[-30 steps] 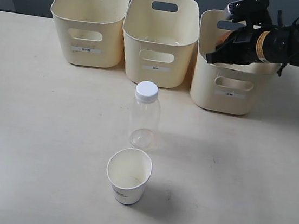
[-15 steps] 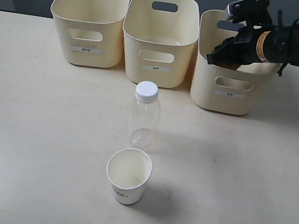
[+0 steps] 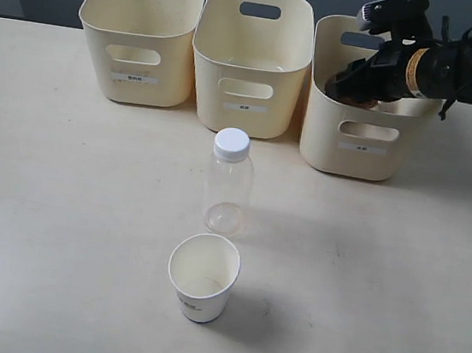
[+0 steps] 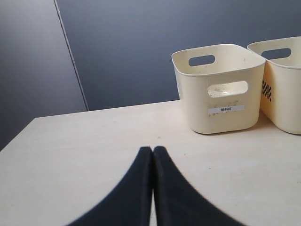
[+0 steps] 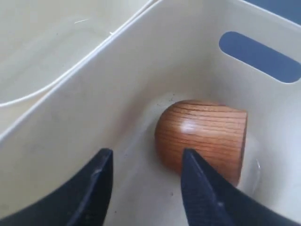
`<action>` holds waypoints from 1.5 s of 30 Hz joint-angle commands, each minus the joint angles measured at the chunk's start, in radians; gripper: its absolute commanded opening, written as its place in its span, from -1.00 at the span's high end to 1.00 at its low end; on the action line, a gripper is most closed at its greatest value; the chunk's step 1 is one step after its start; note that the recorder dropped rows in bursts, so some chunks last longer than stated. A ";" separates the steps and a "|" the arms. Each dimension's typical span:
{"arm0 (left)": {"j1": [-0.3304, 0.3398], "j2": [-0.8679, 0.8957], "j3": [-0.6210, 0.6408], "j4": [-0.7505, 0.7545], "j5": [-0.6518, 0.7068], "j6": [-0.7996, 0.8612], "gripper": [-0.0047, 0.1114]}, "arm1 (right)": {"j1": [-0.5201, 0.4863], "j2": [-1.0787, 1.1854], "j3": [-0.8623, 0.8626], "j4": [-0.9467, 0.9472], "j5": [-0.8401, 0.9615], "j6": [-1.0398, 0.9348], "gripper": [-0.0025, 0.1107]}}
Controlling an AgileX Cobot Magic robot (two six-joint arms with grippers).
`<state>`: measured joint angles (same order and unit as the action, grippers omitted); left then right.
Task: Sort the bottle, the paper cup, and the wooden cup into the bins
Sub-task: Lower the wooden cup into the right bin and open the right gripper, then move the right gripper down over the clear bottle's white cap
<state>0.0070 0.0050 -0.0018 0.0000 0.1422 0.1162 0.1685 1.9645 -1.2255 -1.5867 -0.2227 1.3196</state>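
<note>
1. Gaping apart, the right fingers (image 5: 143,186) hold nothing above the wooden cup (image 5: 204,136), which lies tipped inside the bin (image 3: 356,148) nearest the desk's (image 3: 60,207) far right corner.
2. Left fingers (image 4: 152,155) pressed together, empty.
3. Bottle (image 3: 228,184) and paper cup (image 3: 202,277) stand mid-desk.

My gripper (image 5: 146,183) hangs inside a cream bin (image 5: 84,108), its two dark fingers (image 5: 96,188) spread apart with nothing between them. The wooden cup (image 5: 204,136) lies on its side on the bin floor, apparently just past my fingertips. A cut-out handle (image 5: 261,56) pierces the far wall.
</note>
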 commanded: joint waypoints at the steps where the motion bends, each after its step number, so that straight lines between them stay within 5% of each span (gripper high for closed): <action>1: 0.000 -0.005 0.002 0.000 -0.007 -0.002 0.92 | -0.006 -0.053 -0.001 0.010 -0.025 0.000 0.16; 8: 0.000 -0.005 0.002 0.000 -0.007 -0.002 0.92 | 0.003 -0.211 0.055 0.006 -0.350 0.020 0.27; 19: 0.000 -0.005 0.002 0.000 -0.007 -0.002 0.92 | 0.216 -0.459 0.084 -0.158 -0.483 0.178 0.15; 23: 0.000 -0.005 0.002 0.000 -0.007 -0.002 0.92 | 0.282 -0.438 0.128 -0.158 -0.490 0.176 -0.21; 30: 0.000 -0.005 0.002 0.000 -0.007 -0.002 0.92 | 0.293 -0.399 0.224 -0.158 -0.355 0.176 -0.22; 36: 0.000 -0.005 0.002 0.000 -0.007 -0.002 0.92 | 0.293 -0.348 0.233 -0.158 -0.465 0.172 -0.22; 45: 0.000 -0.005 0.002 0.000 -0.007 -0.002 0.92 | 0.293 -0.283 0.233 -0.158 -0.393 0.145 -0.22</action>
<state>0.0070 0.0050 -0.0018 0.0000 0.1422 0.1162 0.4626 1.6807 -0.9976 -1.7456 -0.6293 1.4741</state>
